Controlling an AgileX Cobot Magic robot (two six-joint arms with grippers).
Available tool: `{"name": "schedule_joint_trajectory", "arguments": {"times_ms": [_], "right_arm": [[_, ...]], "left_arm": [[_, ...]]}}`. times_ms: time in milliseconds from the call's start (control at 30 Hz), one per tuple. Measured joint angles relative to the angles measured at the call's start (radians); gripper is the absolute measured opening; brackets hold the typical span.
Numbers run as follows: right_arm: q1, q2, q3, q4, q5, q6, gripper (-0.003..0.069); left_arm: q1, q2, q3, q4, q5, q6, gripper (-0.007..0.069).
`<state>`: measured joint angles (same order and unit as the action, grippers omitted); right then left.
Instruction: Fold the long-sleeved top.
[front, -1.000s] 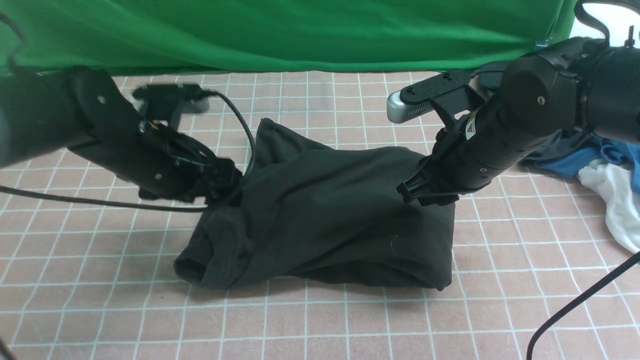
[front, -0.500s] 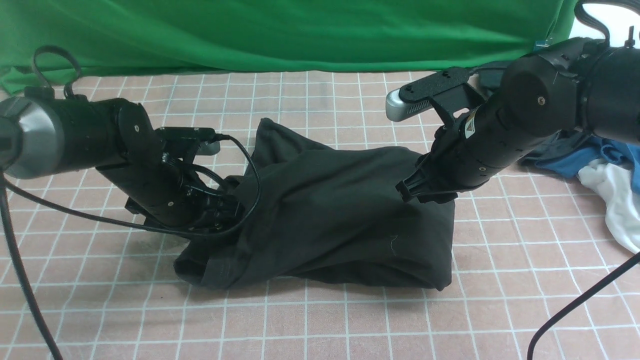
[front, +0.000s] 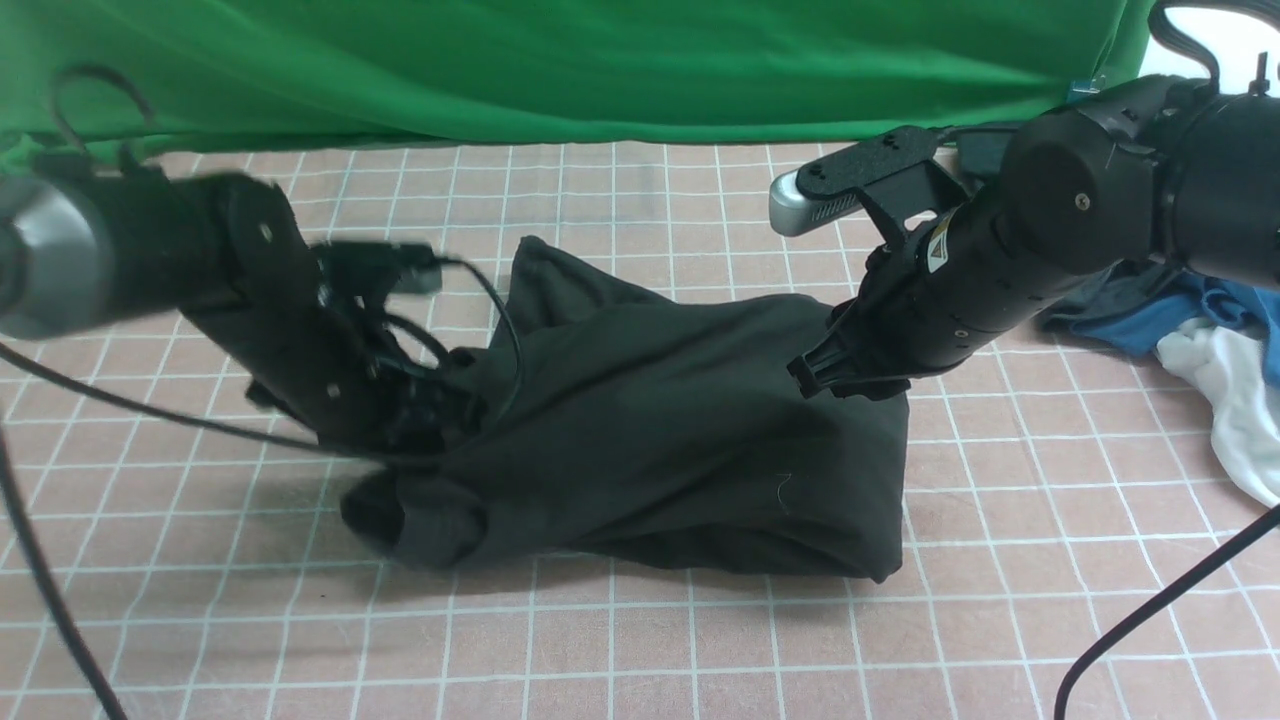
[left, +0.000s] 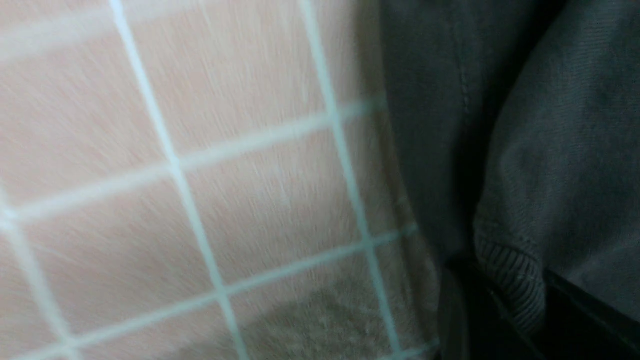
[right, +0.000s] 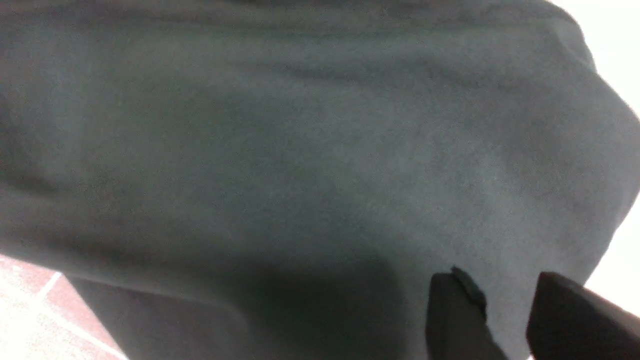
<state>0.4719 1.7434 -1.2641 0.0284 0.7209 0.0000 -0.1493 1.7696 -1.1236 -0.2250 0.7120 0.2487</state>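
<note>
The long-sleeved top (front: 660, 430) is a bunched black heap in the middle of the pink checked cloth, with no print showing. My left gripper (front: 440, 415) is at its left end. In the left wrist view the left gripper (left: 517, 300) is shut on a ribbed edge of the top (left: 510, 280). My right gripper (front: 835, 378) hovers empty above the heap's right part. In the right wrist view the right gripper (right: 500, 280) has its two dark fingers (right: 455, 310) apart above the black fabric.
A green backdrop (front: 600, 60) hangs across the far edge. Blue and white clothes (front: 1220, 330) lie in a pile at the right, behind my right arm. Black cables trail at the lower right (front: 1150, 610) and lower left (front: 50, 600).
My left arm came down to the top's left end and its jaws closed on the ribbed edge. It is blurred and still moving. The right arm has barely moved.
</note>
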Motion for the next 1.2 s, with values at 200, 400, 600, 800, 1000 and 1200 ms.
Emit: {"name": "schedule_joint_trajectory", "arguments": {"times_ms": [200, 400, 600, 800, 1000, 1200], "right_arm": [[-0.030, 0.000, 0.000, -0.005, -0.024, 0.000, 0.0242], [-0.088, 0.000, 0.000, -0.010, -0.035, 0.012, 0.0242], [-0.106, 0.000, 0.000, -0.009, -0.036, 0.029, 0.0242], [-0.107, 0.000, 0.000, -0.009, -0.029, 0.121, 0.0293], [-0.109, 0.000, -0.007, 0.000, 0.042, 0.132, 0.0465], [-0.109, -0.020, -0.030, 0.071, 0.079, 0.070, 0.0397]], "left_arm": [[0.000, -0.080, -0.075, 0.054, 0.008, 0.021, 0.0077], [0.000, -0.091, -0.130, 0.111, -0.001, 0.064, 0.0077], [0.000, -0.049, -0.130, 0.200, -0.090, 0.065, 0.0077], [0.000, 0.060, -0.131, 0.225, -0.147, 0.080, 0.0146], [0.000, 0.090, -0.131, 0.233, -0.130, 0.078, 0.0370], [0.000, -0.023, -0.131, 0.232, -0.121, 0.057, 0.0533]]}}
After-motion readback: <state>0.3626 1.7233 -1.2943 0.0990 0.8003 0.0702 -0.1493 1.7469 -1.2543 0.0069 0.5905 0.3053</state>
